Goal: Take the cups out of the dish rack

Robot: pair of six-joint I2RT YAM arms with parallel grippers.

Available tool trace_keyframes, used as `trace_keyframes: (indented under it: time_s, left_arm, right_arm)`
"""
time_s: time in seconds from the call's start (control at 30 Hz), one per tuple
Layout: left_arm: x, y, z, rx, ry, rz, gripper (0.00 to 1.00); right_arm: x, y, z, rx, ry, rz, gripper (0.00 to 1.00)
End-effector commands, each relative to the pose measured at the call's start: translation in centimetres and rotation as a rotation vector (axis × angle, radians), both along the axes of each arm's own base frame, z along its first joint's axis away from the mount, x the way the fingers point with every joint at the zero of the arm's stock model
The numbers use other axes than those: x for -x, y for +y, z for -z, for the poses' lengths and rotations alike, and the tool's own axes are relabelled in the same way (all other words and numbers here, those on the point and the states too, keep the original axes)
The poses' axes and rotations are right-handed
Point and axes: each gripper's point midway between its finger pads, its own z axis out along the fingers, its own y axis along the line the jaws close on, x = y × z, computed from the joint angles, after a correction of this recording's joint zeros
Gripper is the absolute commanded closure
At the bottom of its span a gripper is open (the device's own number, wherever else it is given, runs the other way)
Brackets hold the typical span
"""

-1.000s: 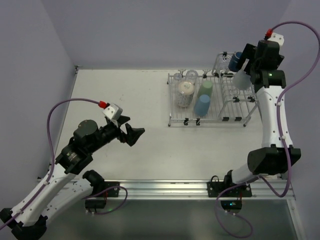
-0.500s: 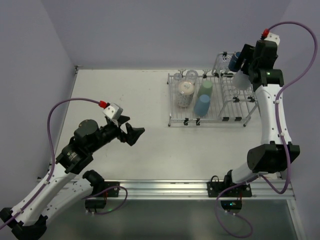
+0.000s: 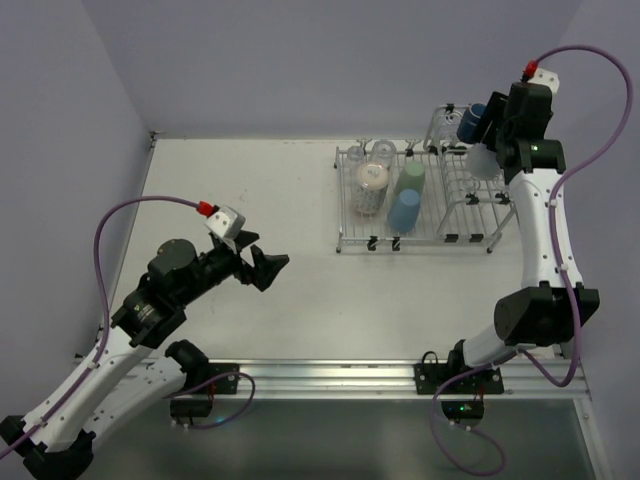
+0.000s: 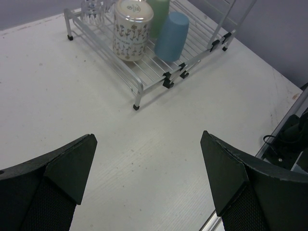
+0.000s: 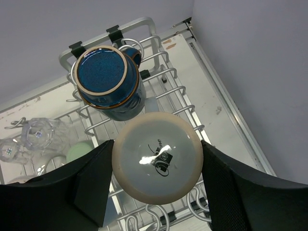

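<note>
With no unloading done yet, the cups are all sitting in the rack, the left tool is hanging spread apart above the desk, and the right tool is flanking the white mug at the rack's right end, though I cannot tell whether it is clamped.

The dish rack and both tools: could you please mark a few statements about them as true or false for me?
1. The left tool hangs open over the table, holding nothing. True.
2. The dark navy mug lies on the table, outside the dish rack. False: it sits in the rack, right beside the whitish mug.
3. The right tool straddles the whitish mug. True.
4. The light blue tumbler stands mouth up. False: it stands bottom up on the rack's grid.
</note>
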Motion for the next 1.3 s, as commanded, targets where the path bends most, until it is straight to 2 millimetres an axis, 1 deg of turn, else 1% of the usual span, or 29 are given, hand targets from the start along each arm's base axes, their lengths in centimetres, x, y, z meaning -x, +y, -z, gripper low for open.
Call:
trace_keyframes:
  time_s: [0.0,0.07,0.13,0.17,0.2,0.27,0.3,0.33,0.37,0.4,0.43,0.47,0.5,0.57,0.63,0.67,0.73,0.77,0.83,0.87,0.93,0.97,1.0,1.07,1.1,1.17,1.2,1.23,1.27]
  left_arm:
    - [-0.2,0.2,-0.4,-0.01,-0.033,-0.01,0.0]
    - [-0.3,0.3,-0.4,-0.011,-0.031,-0.015,0.0]
    - [-0.3,0.4,-0.4,-0.013,-0.032,-0.02,0.0]
    - [-0.5,0.5,-0.4,-0.011,-0.032,-0.032,0.0]
    - [-0.4,0.6,-0.6,-0.007,-0.035,-0.033,0.0]
    - [-0.8,1.1,-0.6,-0.009,-0.034,-0.066,0.0]
    - [-0.8,1.2,-0.8,-0.006,-0.036,-0.075,0.0]
    - [-1.0,1.4,-0.8,-0.005,-0.033,-0.091,0.0]
    - [-1.3,1.8,-0.8,-0.004,-0.034,-0.121,0.0]
    - [-1.4,2.1,-1.0,-0.001,-0.037,-0.138,0.0]
    - [-1.5,2.3,-1.1,0.005,-0.034,-0.151,0.0]
    - [-2.0,3.0,-1.1,0.003,-0.034,-0.2,0.0]
    - [-2.1,3.4,-1.3,0.011,-0.036,-0.223,0.0]
    - [-2.5,4.5,-1.8,0.029,-0.042,-0.291,0.0]
    - [-2.7,5.3,-2.1,0.051,-0.041,-0.34,0.0]
    - [-2.9,5.9,-2.4,0.059,-0.049,-0.374,0.0]
    - [-3.1,6.8,-2.8,0.076,-0.056,-0.425,0.0]
    - [-3.1,7.2,-3.1,0.087,-0.064,-0.446,0.0]
    - [-3.2,8.2,-3.5,0.097,-0.075,-0.495,0.0]
    - [-3.1,8.7,-3.9,0.108,-0.084,-0.516,0.0]
    - [-3.1,9.5,-4.2,0.112,-0.087,-0.556,0.0]
    - [-3.0,9.7,-4.4,0.118,-0.093,-0.564,0.0]
    - [-3.0,9.9,-4.5,0.117,-0.095,-0.572,0.0]
    - [-3.0,10.1,-4.5,0.112,-0.095,-0.585,0.0]
    - [-3.0,10.2,-4.5,0.107,-0.092,-0.588,0.0]
    - [-3.1,10.1,-4.3,0.098,-0.084,-0.587,0.0]
    - [-3.2,10.0,-4.2,0.095,-0.082,-0.587,0.0]
    - [-3.3,10.0,-3.9,0.088,-0.078,-0.587,0.0]
    - [-3.4,10.0,-3.6,0.082,-0.072,-0.59,0.0]
  right_arm:
    - [0.9,-1.2,-3.1,0.042,-0.089,0.055,0.57]
    - [1.5,-1.0,-4.3,0.035,-0.132,0.053,0.58]
    - [2.8,-0.6,-6.4,0.032,-0.197,0.049,0.62]
    - [3.2,-0.5,-7.4,0.031,-0.23,0.047,0.62]
    - [4.4,0.0,-9.1,0.033,-0.276,0.04,0.62]
    - [5.5,0.9,-10.9,0.035,-0.333,0.014,0.63]
    - [5.9,2.3,-11.9,0.028,-0.359,-0.028,0.63]
    - [6.9,3.1,-12.9,0.023,-0.389,-0.051,0.64]
    - [7.3,4.0,-13.4,0.02,-0.401,-0.076,0.64]
    - [7.6,5.9,-13.8,0.012,-0.413,-0.128,0.64]
    - [8.1,6.9,-14.3,0.01,-0.424,-0.156,0.64]
    - [8.3,8.1,-14.6,-0.003,-0.432,-0.191,0.64]
    - [8.6,10.3,-14.9,-0.025,-0.441,-0.258,0.65]
    - [9.1,13.7,-15.1,-0.071,-0.448,-0.365,0.66]
    - [9.5,15.8,-15.6,-0.088,-0.463,-0.425,0.66]
    - [9.8,17.9,-15.7,-0.108,-0.463,-0.482,0.66]
    - [10.1,20.4,-16.2,-0.143,-0.484,-0.557,0.67]
    - [10.3,22.8,-16.2,-0.168,-0.479,-0.621,0.67]
    - [10.3,25.6,-16.3,-0.194,-0.483,-0.696,0.67]
    - [10.0,28.1,-15.9,-0.196,-0.464,-0.749,0.67]
    - [9.4,30.6,-15.5,-0.194,-0.45,-0.792,0.67]
    - [9.7,32.2,-16.3,-0.206,-0.463,-0.828,0.67]
    - [8.4,34.1,-14.7,-0.198,-0.423,-0.85,0.67]
    - [8.0,36.7,-15.0,-0.195,-0.441,-0.894,0.68]
    - [6.5,38.3,-13.2,-0.173,-0.411,-0.902,0.68]
    - [5.2,39.8,-13.1,-0.155,-0.426,-0.905,0.68]
    - [4.5,40.5,-12.4,-0.148,-0.413,-0.908,0.69]
    - [3.0,42.0,-10.1,-0.13,-0.374,-0.914,0.69]
    - [2.4,42.5,-10.0,-0.117,-0.382,-0.918,0.69]
